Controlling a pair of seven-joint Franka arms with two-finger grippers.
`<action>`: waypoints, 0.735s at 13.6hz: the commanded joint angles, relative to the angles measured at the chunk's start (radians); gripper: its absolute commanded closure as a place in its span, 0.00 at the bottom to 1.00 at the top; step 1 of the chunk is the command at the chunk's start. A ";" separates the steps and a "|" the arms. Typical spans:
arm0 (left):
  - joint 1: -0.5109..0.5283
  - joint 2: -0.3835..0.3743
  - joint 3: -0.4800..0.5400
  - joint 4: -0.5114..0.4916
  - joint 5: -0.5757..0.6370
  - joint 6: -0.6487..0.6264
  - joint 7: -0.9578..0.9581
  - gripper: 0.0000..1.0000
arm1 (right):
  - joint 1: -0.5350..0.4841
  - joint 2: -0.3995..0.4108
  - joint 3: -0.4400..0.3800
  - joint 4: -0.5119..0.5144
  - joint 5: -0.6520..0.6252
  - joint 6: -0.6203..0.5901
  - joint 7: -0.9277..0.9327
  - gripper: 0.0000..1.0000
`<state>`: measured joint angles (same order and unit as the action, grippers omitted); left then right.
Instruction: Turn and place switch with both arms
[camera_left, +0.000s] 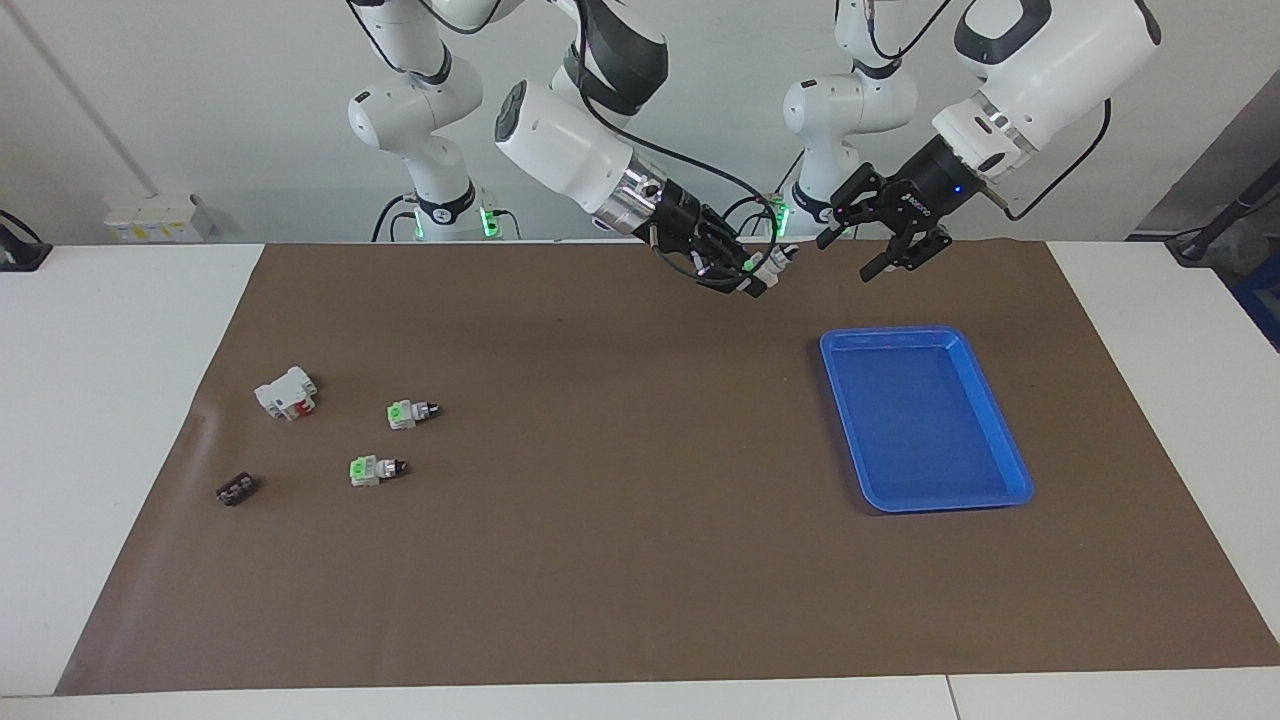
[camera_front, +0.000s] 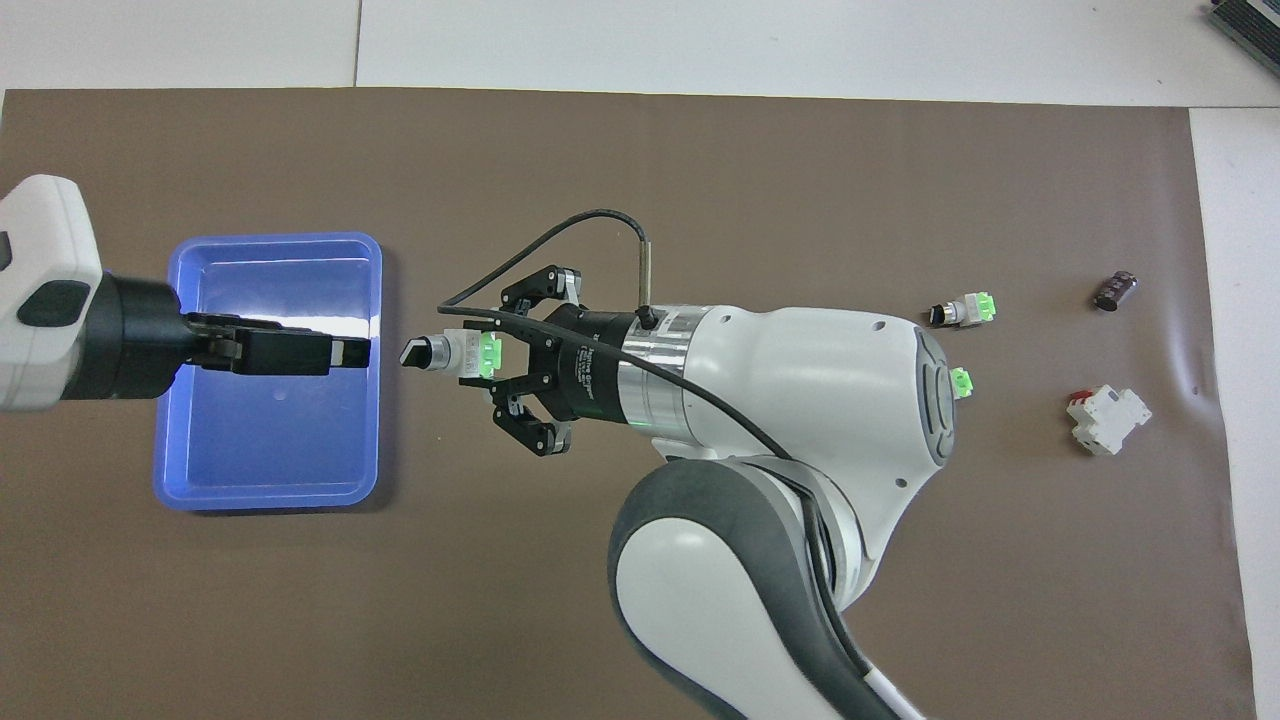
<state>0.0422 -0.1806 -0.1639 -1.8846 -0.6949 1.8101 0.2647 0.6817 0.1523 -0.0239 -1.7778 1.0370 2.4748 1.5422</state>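
My right gripper (camera_left: 752, 276) (camera_front: 472, 352) is shut on a switch (camera_left: 772, 265) (camera_front: 455, 352), gripping it at the green cap. It holds it level in the air over the mat beside the blue tray (camera_left: 920, 420) (camera_front: 270, 440). The switch's black knob tip points at my left gripper (camera_left: 846, 257) (camera_front: 345, 352). That gripper hangs over the tray's edge with its fingers apart, a small gap short of the knob. Two more switches (camera_left: 412, 411) (camera_left: 375, 469) lie on the mat toward the right arm's end. In the overhead view one of them (camera_front: 965, 310) shows whole and the other (camera_front: 961, 380) peeks out from under the right arm.
A larger white block with a red part (camera_left: 287, 392) (camera_front: 1108, 420) and a small dark flat piece (camera_left: 236, 489) (camera_front: 1115, 290) lie near the two switches. The brown mat (camera_left: 620, 560) covers most of the table.
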 joint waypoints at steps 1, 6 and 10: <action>-0.005 -0.031 0.010 -0.027 -0.093 -0.009 0.027 0.25 | 0.007 -0.008 -0.004 -0.011 0.012 0.018 0.003 1.00; -0.025 -0.031 0.009 -0.028 -0.107 0.003 0.119 0.38 | 0.015 -0.008 -0.004 -0.017 0.011 0.047 -0.001 1.00; -0.065 -0.028 0.004 -0.028 -0.109 0.066 0.139 0.43 | 0.016 -0.008 -0.004 -0.017 0.011 0.047 -0.001 1.00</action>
<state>0.0087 -0.1847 -0.1665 -1.8846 -0.7839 1.8300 0.3804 0.6882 0.1525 -0.0246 -1.7813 1.0370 2.4969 1.5422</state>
